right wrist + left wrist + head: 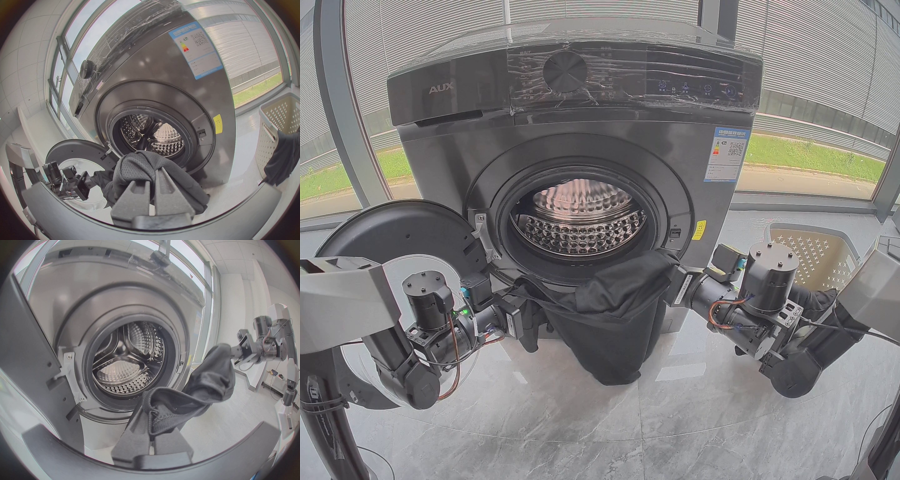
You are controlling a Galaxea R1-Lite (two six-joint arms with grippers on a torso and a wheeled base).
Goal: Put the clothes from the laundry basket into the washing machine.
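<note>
The floor is of grey polished tiles, and tall windows close the room behind, with grass outside. The washer stands at the floor's far edge, its door swung open to the left. A cream basket stands on the floor right of the washer, and a dark cloth hangs over its rim. The black garment hangs stretched before the lower lip of the drum. The left claw is clenched on one end, the right claw on the other.
</note>
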